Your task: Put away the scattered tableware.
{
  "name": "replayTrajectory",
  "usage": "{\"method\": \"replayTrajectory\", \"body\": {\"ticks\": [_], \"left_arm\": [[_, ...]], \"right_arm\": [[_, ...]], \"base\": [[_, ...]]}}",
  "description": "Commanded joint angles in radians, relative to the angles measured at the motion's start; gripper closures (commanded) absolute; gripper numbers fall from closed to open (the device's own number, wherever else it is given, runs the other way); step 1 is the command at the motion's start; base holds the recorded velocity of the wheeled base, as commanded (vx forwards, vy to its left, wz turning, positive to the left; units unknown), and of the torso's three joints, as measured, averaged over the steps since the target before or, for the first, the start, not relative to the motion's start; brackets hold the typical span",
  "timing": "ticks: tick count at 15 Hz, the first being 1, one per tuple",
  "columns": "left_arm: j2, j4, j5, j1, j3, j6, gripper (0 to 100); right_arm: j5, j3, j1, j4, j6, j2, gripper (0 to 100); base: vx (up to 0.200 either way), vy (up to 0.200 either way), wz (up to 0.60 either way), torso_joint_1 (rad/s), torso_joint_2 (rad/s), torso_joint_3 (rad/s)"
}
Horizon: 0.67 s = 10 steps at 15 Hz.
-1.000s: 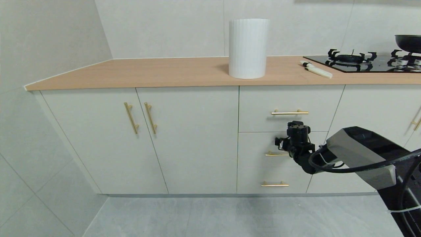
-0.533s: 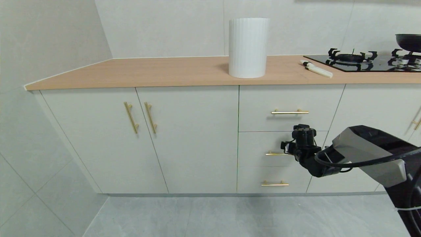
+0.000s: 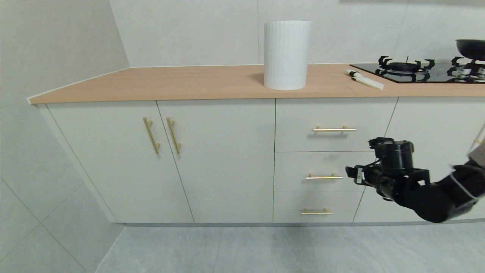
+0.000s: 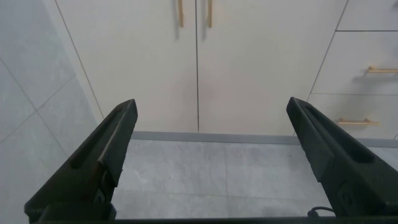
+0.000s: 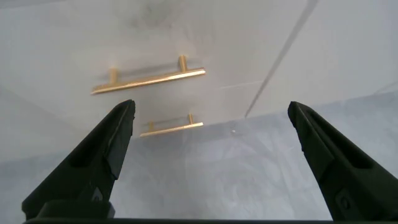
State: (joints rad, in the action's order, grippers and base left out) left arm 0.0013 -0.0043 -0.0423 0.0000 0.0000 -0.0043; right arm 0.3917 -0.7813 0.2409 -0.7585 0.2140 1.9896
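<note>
The right gripper [image 3: 352,175], fingers apart, hung beside the middle drawer handle [image 3: 324,176], drawing away from it, the left gripper [image 4: 211,106] likewise spread.

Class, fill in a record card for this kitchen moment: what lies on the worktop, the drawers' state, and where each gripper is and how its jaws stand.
Worktop: white ribbed canister; pale knife-like utensil beside the hob
Drawers: three, all shut, gold bar handles
Right gripper: jaws open, empty, level with the middle drawer handle, apart from it
Left gripper: jaws open, empty, facing the cupboard doors
</note>
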Motion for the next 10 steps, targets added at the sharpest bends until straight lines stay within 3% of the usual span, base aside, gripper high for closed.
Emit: {"method": "replayTrajectory", "body": {"ticks": [1,4,6,8,10], "left_arm": [[0.000,0.000,-0.001,0.000,0.000,0.000,0],[0.000,0.000,-0.001,0.000,0.000,0.000,0],[0.000,0.000,-0.001,0.000,0.000,0.000,0],[0.000,0.000,-0.001,0.000,0.000,0.000,0],[0.000,0.000,-0.001,0.000,0.000,0.000,0]], "right_arm": [[0.003,0.326,0.015,0.002,-0.004,-0.511,0],[0.006,0.504,0.000,0.024,-0.073,-0.853,0],[0.006,0.554,-0.084,0.099,-0.170,-1.074,0],[0.004,0.547,-0.123,0.246,-0.231,-1.269,0],[0.003,0.491,-0.123,0.499,-0.285,-1.513,0]], "base": [[0.000,0.000,0.00,0.000,0.00,0.000],[0.000,0.000,0.00,0.000,0.00,0.000],[0.000,0.000,0.00,0.000,0.00,0.000],[0.000,0.000,0.00,0.000,0.00,0.000],[0.000,0.000,0.00,0.000,0.00,0.000]]}}
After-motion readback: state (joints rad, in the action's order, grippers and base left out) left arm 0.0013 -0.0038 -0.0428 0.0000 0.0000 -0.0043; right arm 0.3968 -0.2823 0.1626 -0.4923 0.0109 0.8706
